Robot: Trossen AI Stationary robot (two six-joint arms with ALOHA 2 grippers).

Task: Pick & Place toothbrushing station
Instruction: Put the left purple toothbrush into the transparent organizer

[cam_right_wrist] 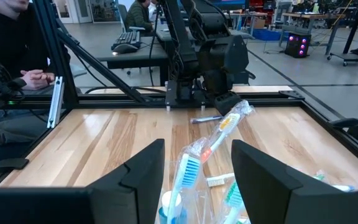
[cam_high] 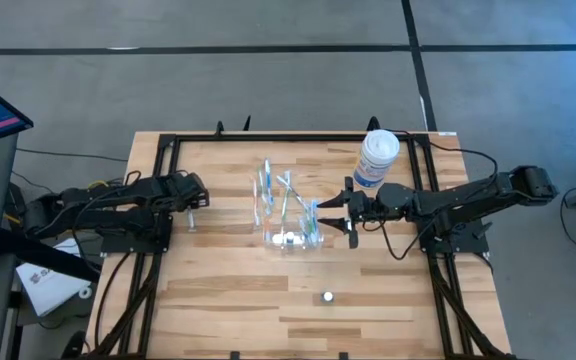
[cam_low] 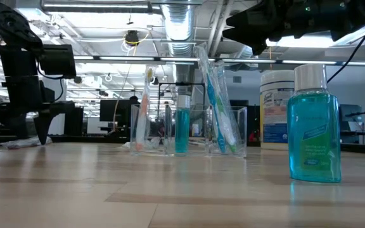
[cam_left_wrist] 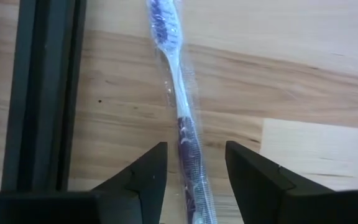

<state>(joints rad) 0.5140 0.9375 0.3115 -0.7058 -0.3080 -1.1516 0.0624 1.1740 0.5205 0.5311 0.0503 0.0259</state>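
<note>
Two dark fingers (cam_left_wrist: pixel 146 182) of the left gripper (cam_left_wrist: pixel 194 163) straddle one wrapped toothbrush (cam_left_wrist: pixel 179 93).

One tub (cam_high: pixel 376 158), two bottles (cam_low: pixel 314 125)

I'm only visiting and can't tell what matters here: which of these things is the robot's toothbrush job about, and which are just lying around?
Part of the job:
- clear plastic cup holding toothbrushes
- wrapped toothbrush lying flat between the left gripper's open fingers
- toothbrushes before the open right gripper
- blue liquid bottles

Just lying about:
- white tub

Legible text on the tub's label.
</note>
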